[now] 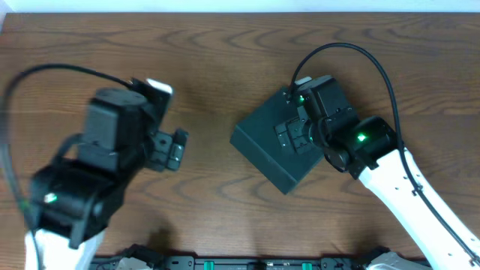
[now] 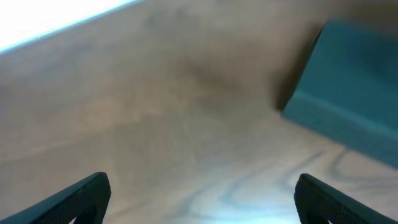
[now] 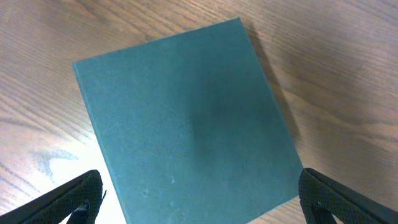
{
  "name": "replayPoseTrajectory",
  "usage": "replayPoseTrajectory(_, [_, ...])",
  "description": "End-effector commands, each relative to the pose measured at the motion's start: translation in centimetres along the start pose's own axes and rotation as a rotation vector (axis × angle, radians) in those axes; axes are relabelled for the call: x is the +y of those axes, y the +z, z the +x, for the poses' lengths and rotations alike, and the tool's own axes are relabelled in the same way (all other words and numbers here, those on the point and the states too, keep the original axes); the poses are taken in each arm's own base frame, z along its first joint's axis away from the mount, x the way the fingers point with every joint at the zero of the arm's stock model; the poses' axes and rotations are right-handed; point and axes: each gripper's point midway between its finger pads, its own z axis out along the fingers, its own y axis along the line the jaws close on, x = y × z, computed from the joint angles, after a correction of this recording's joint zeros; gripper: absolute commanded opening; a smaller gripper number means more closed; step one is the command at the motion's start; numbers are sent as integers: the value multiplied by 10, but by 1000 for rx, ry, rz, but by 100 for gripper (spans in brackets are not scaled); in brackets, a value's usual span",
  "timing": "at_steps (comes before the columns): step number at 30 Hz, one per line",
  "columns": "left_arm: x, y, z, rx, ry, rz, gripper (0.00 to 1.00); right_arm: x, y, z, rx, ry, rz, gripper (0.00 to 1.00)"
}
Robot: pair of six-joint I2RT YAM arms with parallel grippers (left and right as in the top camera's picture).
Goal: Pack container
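Right wrist: right fingers (image 3: 68, 199) wide, empty, above container (image 3: 186, 118) | left wrist: left fingers (image 2: 81, 199) wide, empty

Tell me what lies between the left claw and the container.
Nothing but bare wooden table lies between the left claw and the container, as the overhead view shows.

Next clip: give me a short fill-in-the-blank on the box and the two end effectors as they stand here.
1. The container lies on the table with its lid ___.
2. The end effector directly above it belongs to the ___ arm.
3. The left end effector, off to the side over bare wood, holds ___.
4. The jaws of both stand ___.
Missing words: closed; right; nothing; open.
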Motion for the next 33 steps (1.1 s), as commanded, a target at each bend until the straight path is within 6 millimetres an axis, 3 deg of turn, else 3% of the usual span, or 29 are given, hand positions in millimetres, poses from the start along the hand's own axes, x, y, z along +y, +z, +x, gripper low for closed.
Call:
replayPoseTrajectory(1, [-1,17,27,46,-46,-13,95,0,10,3,24,-28,18,99])
replayPoseTrajectory(7, [-16,55,73,138,-154,20,95,3,39,6,76,-33,23,99])
replayPoseTrajectory(17, [-54,113,119,255,-262,155,95,6,80,12,142,-22,32,99])
replayPoseTrajectory(27, [-74,140,141,390,-307,192,95,10,85,33,234,-25,10,99])
replayPoseTrajectory(33, [-106,151,143,428,-226,239,95,14,86,48,280,-36,9,99])
